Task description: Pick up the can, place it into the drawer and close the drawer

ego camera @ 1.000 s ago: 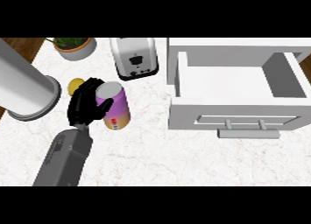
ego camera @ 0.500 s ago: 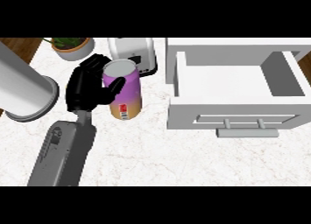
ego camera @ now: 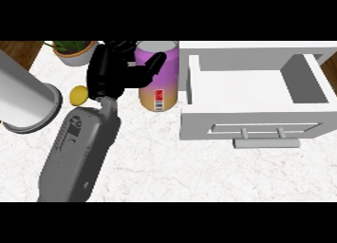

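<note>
A can point(ego camera: 162, 88) with a purple upper body, an orange lower part and a grey top hangs tilted above the counter, just left of the drawer. My left hand point(ego camera: 113, 76) grips it from the left, fingers curled over its far side and the thumb point(ego camera: 155, 62) across its front. The white drawer point(ego camera: 191, 85) stands pulled open on the right, its inside bare, with its grey handle point(ego camera: 265, 142) facing me. The can is outside the drawer's left wall. My right hand shows nowhere.
A tall white cylinder with a grey rim point(ego camera: 20, 95) stands at the left edge. A yellow lemon-like object point(ego camera: 78, 95) lies beside it, and a potted plant point(ego camera: 72, 50) sits at the back left. White marble counter point(ego camera: 199, 175) spreads in front.
My left hand has lifted the can off the counter and carried it right and away from me, close to the drawer's left wall. The drawer has stayed open.
</note>
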